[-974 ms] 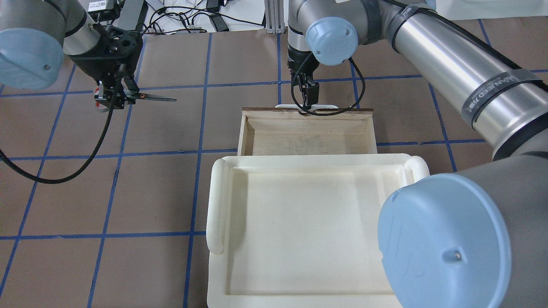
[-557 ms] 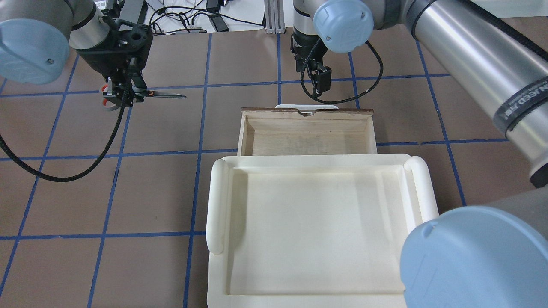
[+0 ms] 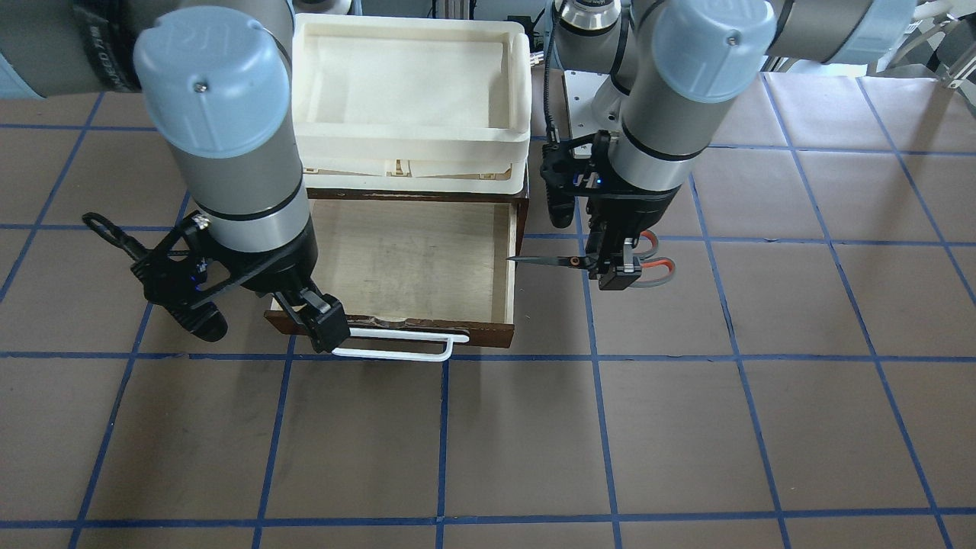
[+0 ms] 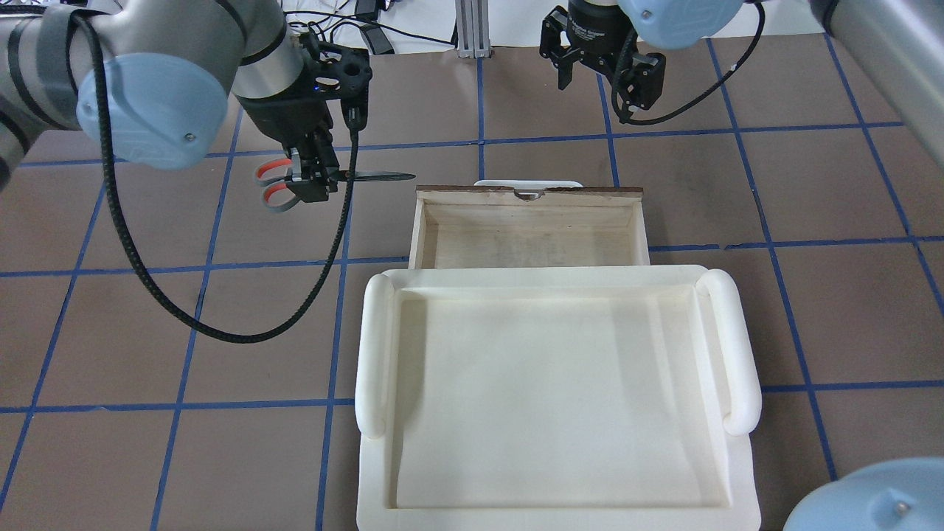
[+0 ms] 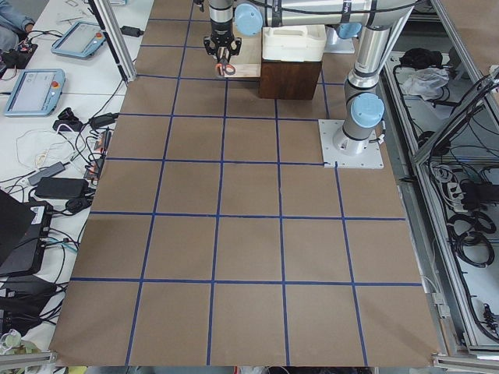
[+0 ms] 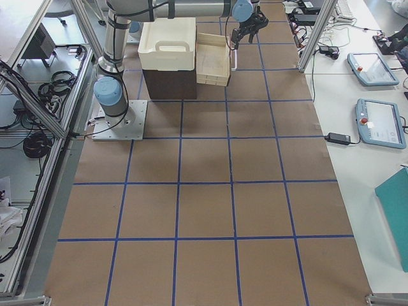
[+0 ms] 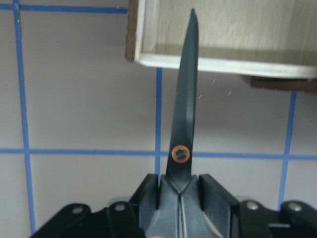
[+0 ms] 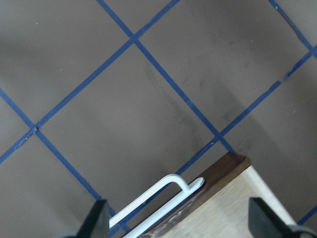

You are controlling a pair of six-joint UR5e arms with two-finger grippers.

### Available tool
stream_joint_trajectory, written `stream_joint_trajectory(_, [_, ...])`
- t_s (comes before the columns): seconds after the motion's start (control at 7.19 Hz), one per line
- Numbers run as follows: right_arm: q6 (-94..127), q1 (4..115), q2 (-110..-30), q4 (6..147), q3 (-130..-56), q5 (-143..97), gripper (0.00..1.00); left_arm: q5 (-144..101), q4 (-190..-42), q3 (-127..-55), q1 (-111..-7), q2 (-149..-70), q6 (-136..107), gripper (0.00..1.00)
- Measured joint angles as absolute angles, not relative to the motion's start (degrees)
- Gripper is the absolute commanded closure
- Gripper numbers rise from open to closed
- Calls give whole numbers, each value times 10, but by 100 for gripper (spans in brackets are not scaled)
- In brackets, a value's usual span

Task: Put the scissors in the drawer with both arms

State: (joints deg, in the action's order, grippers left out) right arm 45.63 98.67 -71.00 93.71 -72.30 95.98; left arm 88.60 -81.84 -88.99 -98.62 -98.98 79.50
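My left gripper (image 4: 313,177) is shut on the scissors (image 4: 372,175) near the pivot, holding them level above the table. The grey, orange-lined handles (image 3: 654,264) stick out behind. The blade tip (image 7: 190,29) reaches the open drawer's (image 4: 528,193) left side wall at its front corner. The drawer (image 3: 509,263) is dark brown with pale plywood inside and nothing in it. My right gripper (image 3: 316,319) is open and empty. It hangs by the right end of the white bar handle (image 3: 396,345), apart from it. Its fingertips (image 8: 96,218) stand wide apart.
A cream-white plastic tray (image 4: 371,354) sits on the cabinet above the drawer, covering its back part. The left arm's black cable (image 4: 221,332) loops over the table left of the tray. Brown table with blue grid lines lies all around.
My right gripper drew away from the drawer handle, rising to the right. My left gripper carried the scissors rightward to the drawer's side.
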Motion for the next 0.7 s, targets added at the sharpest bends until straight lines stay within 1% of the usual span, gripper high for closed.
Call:
stream_joint_trajectory(0.42, [222,936,-781,927,-766,978,0,879,-793,-887,-1084,-1026,711,100])
stream_joint_trajectory(0.7, [128,927,-799,922,-773,978,0,875,-778,-867,-1134,-1064,663,100])
